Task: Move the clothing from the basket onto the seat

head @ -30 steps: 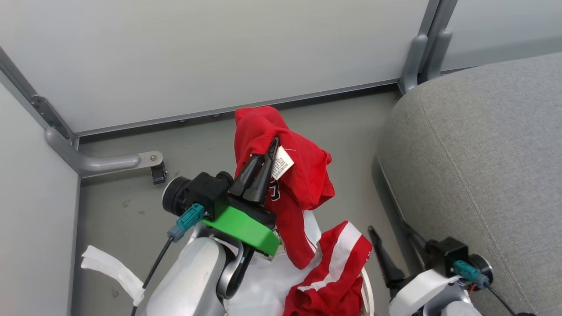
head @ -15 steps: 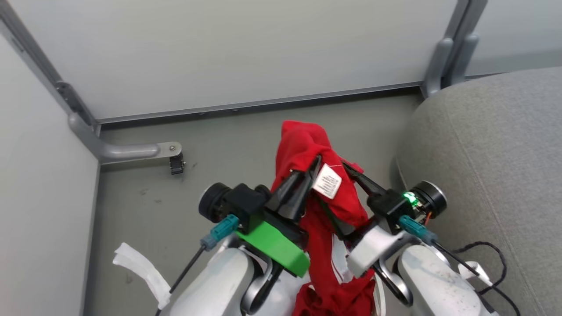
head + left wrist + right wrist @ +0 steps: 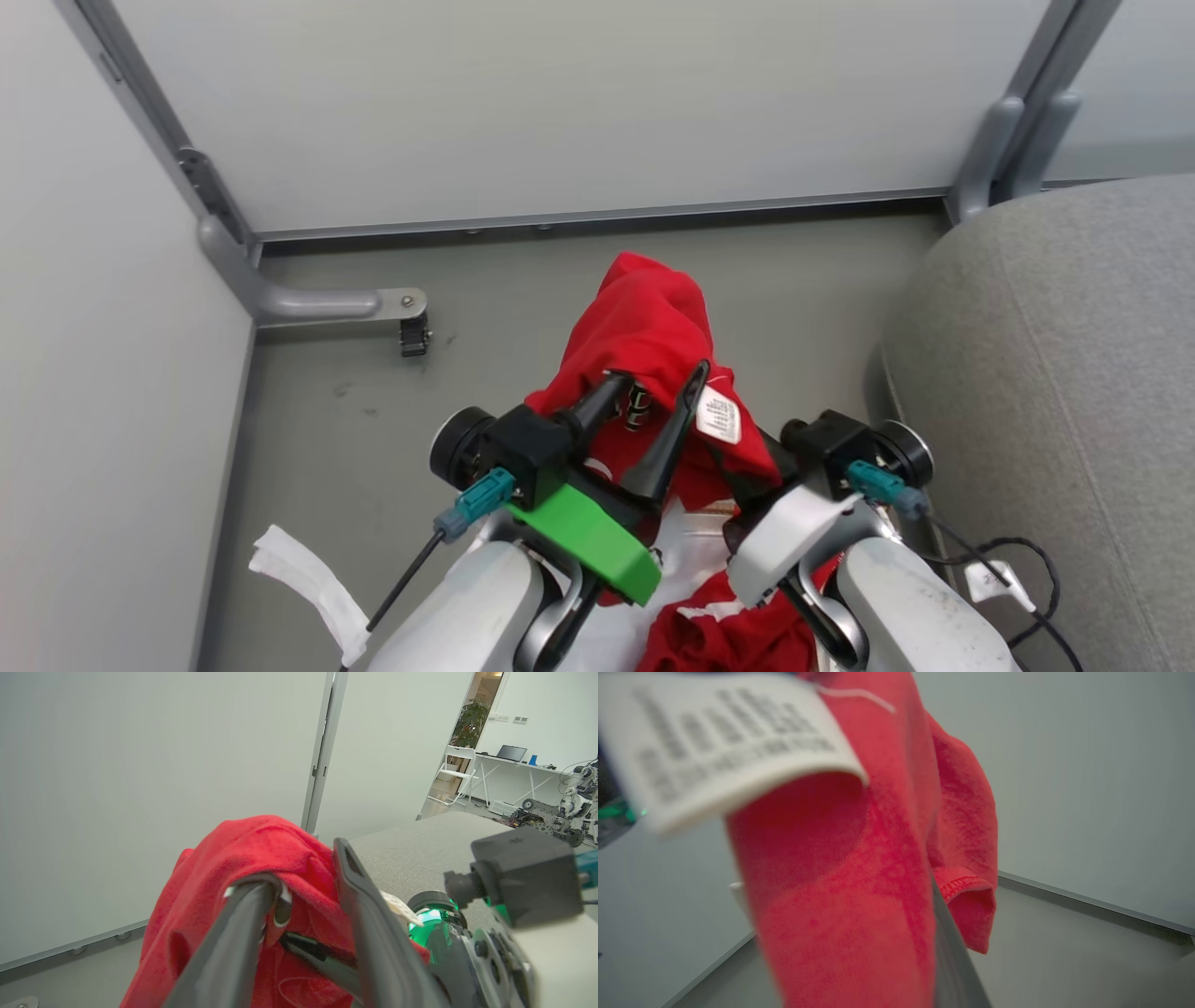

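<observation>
A red piece of the clothing hangs in the air, draped over my left gripper, whose two fingers stand apart; its white label dangles at the right. My right gripper reaches in from the right, its tips buried in the cloth and shut on it. The left wrist view shows one right finger between the spread left fingers. More red clothing with a white stripe lies below in the basket, of which a bit of white lining shows. At the right is the grey seat.
White partition walls stand behind and at the left, with a grey metal foot on the floor. A white strip lies at the lower left. A black cable runs by the seat's edge. Bare grey floor lies ahead.
My right gripper came up from the lower right and shut on the hanging red cloth. The left fingers, shut on it before, have spread apart. The head camera has shifted.
</observation>
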Motion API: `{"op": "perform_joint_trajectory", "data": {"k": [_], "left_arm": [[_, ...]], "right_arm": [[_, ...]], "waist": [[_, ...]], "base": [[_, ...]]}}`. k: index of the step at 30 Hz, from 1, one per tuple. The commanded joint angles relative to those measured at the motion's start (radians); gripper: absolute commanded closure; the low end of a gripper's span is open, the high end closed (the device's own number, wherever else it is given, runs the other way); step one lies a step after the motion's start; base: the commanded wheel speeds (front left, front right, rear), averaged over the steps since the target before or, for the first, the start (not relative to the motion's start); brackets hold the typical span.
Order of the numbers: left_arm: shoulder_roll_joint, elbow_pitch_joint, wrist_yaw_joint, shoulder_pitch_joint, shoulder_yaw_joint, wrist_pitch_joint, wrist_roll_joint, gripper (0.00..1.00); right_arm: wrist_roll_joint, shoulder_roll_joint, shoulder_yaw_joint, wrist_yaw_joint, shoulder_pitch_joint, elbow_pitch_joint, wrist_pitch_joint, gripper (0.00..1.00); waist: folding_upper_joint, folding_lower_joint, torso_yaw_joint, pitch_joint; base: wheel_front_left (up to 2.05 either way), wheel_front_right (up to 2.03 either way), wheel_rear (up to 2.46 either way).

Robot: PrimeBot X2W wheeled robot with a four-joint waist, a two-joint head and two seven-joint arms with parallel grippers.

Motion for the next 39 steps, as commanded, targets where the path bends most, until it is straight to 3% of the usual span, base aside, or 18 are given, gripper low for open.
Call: {"op": "perform_joint_trajectory", "data": {"k": [1, 7, 12, 20, 29, 33, 39], "left_arm": [[0.003, 0.007, 0.001, 0.011, 0.012, 0.000, 0.017, 0.00], [0.003, 0.032, -0.001, 0.025, 0.063, -0.001, 0.048, 0.00], [0.003, 0.056, -0.003, 0.028, 0.103, 0.000, 0.058, 0.00], [0.003, 0.080, -0.005, 0.024, 0.101, 0.000, 0.073, 0.00], [0.005, 0.107, -0.005, -0.013, 0.058, 0.000, 0.074, 0.00], [0.004, 0.127, -0.005, -0.031, 0.055, 0.000, 0.090, 0.00], [0.005, 0.143, -0.005, -0.066, 0.041, 0.000, 0.107, 0.00]], "right_arm": [[0.013, -0.005, -0.016, -0.001, 0.026, -0.010, -0.005, 1.00], [0.031, -0.010, -0.060, -0.001, 0.088, -0.040, -0.005, 1.00], [0.044, -0.006, -0.109, -0.001, 0.116, -0.070, -0.005, 1.00], [0.066, -0.004, -0.156, -0.001, 0.141, -0.102, -0.005, 1.00], [0.051, -0.020, -0.211, -0.001, 0.084, -0.115, -0.005, 1.00], [0.041, -0.080, -0.210, -0.001, -0.030, -0.090, -0.005, 1.00], [0.006, -0.216, -0.250, -0.001, -0.262, -0.032, -0.005, 1.00]], "waist": [[0.0000, 0.0001, -0.063, 0.002], [0.0000, 0.0001, -0.226, 0.012], [0.0000, 0.0001, -0.413, 0.029], [0.0000, 0.0001, -0.592, 0.052], [0.0000, 0.0001, -0.636, 0.116], [0.0000, 0.0001, -0.633, 0.156], [0.0000, 0.0001, -0.569, 0.238]], "base": [[0.00, 0.00, 0.00], [0.00, 0.00, 0.00], [0.00, 0.00, 0.00], [0.00, 0.00, 0.00], [0.00, 0.00, 0.00], [0.00, 0.00, 0.00], [0.00, 0.00, 0.00]]}}
